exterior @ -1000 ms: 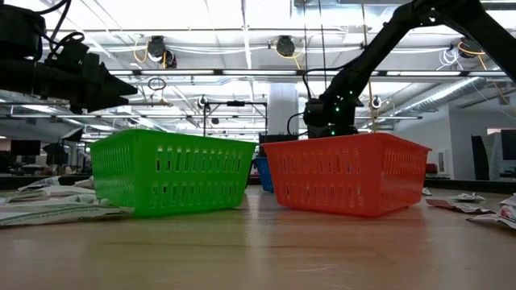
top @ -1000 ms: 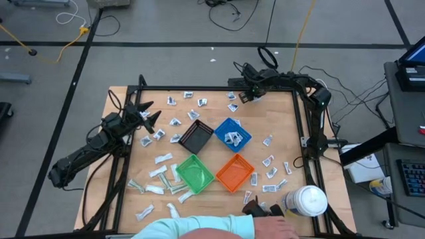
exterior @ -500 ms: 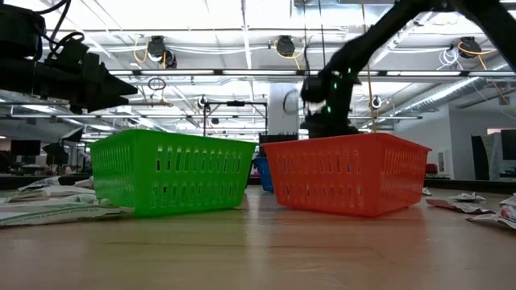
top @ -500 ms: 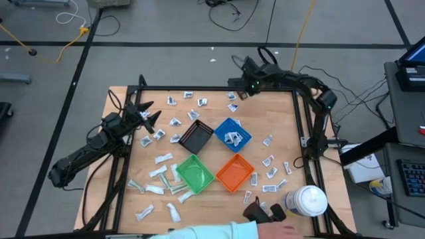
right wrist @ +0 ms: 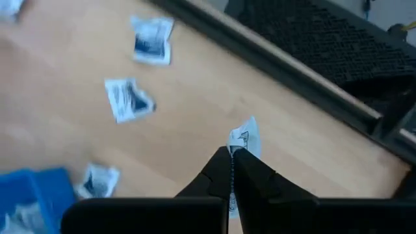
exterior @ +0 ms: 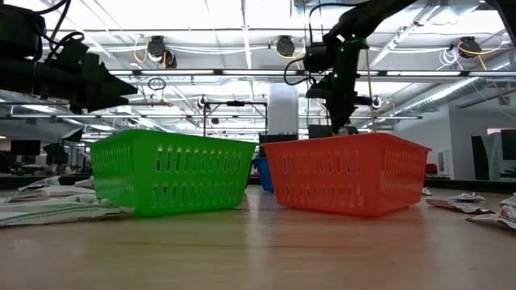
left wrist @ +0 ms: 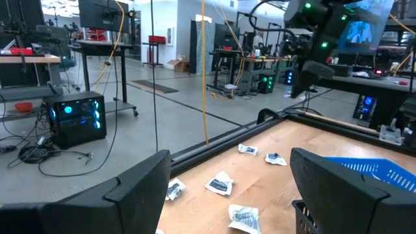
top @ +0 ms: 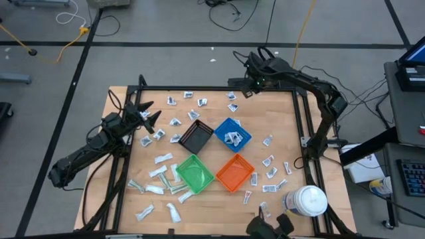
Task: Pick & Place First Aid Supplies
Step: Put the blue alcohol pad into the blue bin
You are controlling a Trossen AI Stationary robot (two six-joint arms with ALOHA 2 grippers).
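The first aid supplies, small white packets (top: 174, 122), lie scattered on the wooden table around four bins: black (top: 196, 137), blue (top: 232, 133), green (top: 194, 172) and orange (top: 235, 172). My right gripper (right wrist: 232, 155) (exterior: 345, 125) hangs raised over the table's far edge (top: 251, 85), slanting down, shut on one small white packet (right wrist: 244, 138). In the low view it shows high behind the orange bin. My left gripper (top: 149, 117) waits at the table's left side, level and open (left wrist: 227, 188), with nothing between its fingers. My right gripper pinches the small white packet by one edge (right wrist: 239, 144) between the very ends of its two fingers. The fingers come from above, slanting down. The packet sticks out beyond the fingertips, lifted clear of the table.
A large white round jar (top: 305, 200) stands at the near right corner. A dark object (top: 269, 226) shows at the near edge, with a packet beside it. The black frame rails (top: 199, 88) run along the table's edges. More packets lie under my right gripper (right wrist: 127, 99).
My right gripper has risen well above the table at the far edge and shifted slightly toward that edge. A person's light sleeve and hand at the table's near edge have drawn back out of view.
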